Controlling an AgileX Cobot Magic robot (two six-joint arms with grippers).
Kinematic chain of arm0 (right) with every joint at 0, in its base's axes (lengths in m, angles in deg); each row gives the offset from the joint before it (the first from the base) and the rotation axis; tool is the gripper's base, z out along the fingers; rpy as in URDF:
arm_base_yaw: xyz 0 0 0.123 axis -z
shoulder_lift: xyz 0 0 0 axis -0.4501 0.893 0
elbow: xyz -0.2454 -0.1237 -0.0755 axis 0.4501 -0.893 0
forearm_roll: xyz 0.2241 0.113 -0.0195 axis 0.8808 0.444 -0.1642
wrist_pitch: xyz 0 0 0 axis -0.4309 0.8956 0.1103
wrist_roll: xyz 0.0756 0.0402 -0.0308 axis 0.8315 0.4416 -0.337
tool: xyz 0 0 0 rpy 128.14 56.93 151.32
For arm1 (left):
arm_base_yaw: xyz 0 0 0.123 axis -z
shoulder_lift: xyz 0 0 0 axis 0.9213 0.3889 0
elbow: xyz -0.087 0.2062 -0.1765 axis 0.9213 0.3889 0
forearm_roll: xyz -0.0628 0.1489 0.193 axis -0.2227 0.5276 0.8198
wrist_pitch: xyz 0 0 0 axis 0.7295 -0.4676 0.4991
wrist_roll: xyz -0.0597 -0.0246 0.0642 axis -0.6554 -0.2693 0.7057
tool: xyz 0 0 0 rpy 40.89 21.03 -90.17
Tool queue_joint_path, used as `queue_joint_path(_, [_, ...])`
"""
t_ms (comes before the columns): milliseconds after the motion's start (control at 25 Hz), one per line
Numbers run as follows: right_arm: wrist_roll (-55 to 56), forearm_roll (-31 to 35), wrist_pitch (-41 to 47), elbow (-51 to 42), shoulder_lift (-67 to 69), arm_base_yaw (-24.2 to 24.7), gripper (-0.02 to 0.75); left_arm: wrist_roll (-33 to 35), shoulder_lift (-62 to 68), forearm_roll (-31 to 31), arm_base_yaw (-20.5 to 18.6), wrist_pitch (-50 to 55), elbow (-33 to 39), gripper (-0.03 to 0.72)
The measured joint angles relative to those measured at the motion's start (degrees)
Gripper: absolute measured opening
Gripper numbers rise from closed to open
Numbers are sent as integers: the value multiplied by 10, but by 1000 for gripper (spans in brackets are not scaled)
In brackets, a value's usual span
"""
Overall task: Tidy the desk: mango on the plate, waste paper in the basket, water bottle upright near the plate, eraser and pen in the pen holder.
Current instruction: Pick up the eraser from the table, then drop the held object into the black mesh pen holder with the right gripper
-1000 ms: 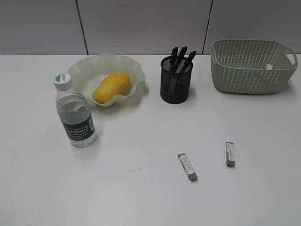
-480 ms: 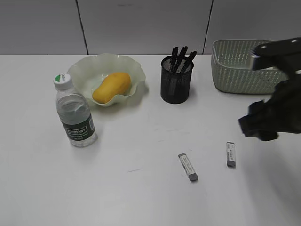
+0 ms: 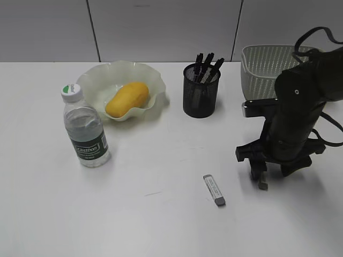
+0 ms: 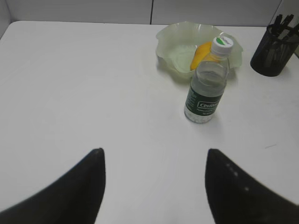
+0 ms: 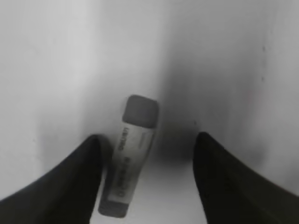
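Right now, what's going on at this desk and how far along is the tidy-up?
The right gripper is down over one eraser on the desk, jaws open on either side of it, not yet closed. A second eraser lies loose nearby. The mango sits in the plate, the water bottle stands upright beside it, and pens are in the pen holder. The left gripper is open and holds nothing.

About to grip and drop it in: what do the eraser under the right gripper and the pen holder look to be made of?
Eraser: seemingly rubber or soft vinyl, matte grey ends showing beyond a pale printed sleeve, probably paper.
Pen holder: black wire mesh, likely metal; the fine see-through grid shows the pens inside.
Right gripper is open, straddling the eraser.
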Motion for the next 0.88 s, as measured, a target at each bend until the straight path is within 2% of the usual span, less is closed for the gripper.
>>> queue_joint_path(80, [1, 7, -11, 2, 3, 1, 454, 0, 0, -1, 0, 0, 0, 494])
queue_joint_path(120, [1, 9, -15, 2, 3, 1, 389, 0, 0, -1, 0, 0, 0, 492])
queue_joint_path(200, [1, 14, -25, 2, 4, 1, 197, 0, 0, -1, 0, 0, 0, 489])
queue_joint_path(240, [2, 14, -27, 3, 4, 1, 155, 0, 0, -1, 0, 0, 0, 488])
queue_joint_path(360, [2, 10, -42, 0, -2, 1, 171, 0, 0, -1, 0, 0, 0, 489])
queue_joint_path(440, [2, -1, -92, -17, -30, -1, 171, 0, 0, -1, 0, 0, 0, 489])
queue_joint_path(520, [2, -26, -207, -44, -100, -4, 171, 0, 0, -1, 0, 0, 0, 489])
queue_joint_path(640, [-20, -81, -502, -61, -181, 5, 170, 0, 0, -1, 0, 0, 0, 487])
queue_joint_path(720, [-65, -59, -642, -43, -178, 14, 170, 0, 0, -1, 0, 0, 0, 487])
queue_joint_path(840, [-104, 25, -717, 15, -103, 25, 170, 0, 0, -1, 0, 0, 0, 487])
queue_joint_path(880, [-106, 30, -722, 31, -76, 28, 170, 0, 0, -1, 0, 0, 0, 487])
